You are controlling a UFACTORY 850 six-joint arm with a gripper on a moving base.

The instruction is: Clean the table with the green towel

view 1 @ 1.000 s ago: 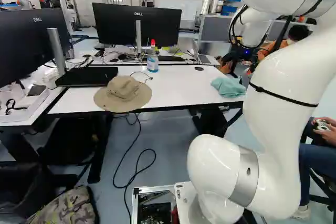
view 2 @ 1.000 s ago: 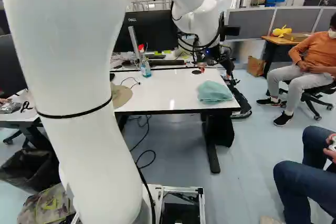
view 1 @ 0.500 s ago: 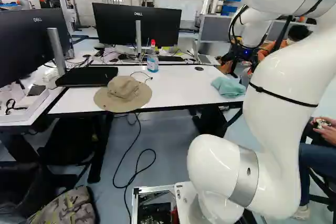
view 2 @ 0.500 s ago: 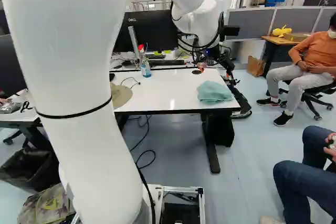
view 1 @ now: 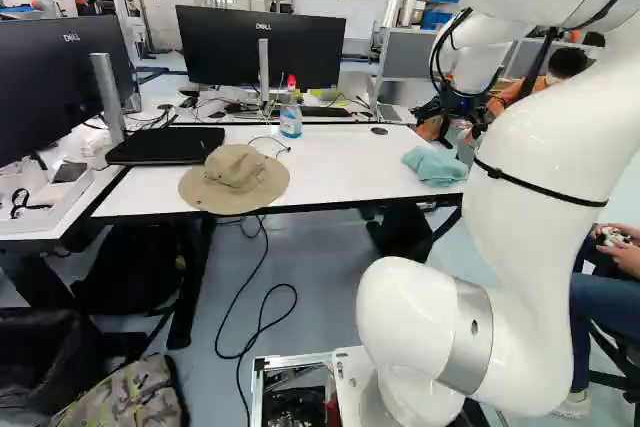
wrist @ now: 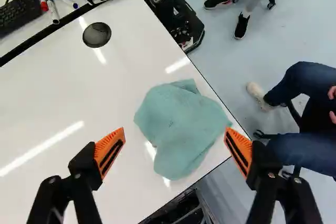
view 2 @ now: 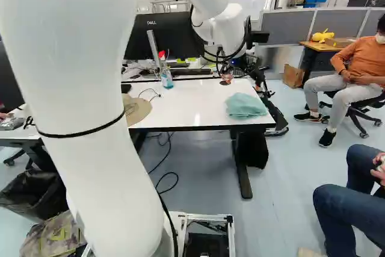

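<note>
- your arm (view 2: 90, 106) has swung slightly toward the left of both base views; the base hasn't moved.
- your gripper (view 2: 243, 79) has shifted with it, fingers spread wide, nothing grasped.
- your towel (wrist: 178, 124) hasn't budged: crumpled on the table (wrist: 47, 98) by its edge, ahead of the open fingers in the wrist view.
- farther back, your bottle (view 1: 291, 120) stands where it was, before the monitor (view 1: 220, 47).
</note>
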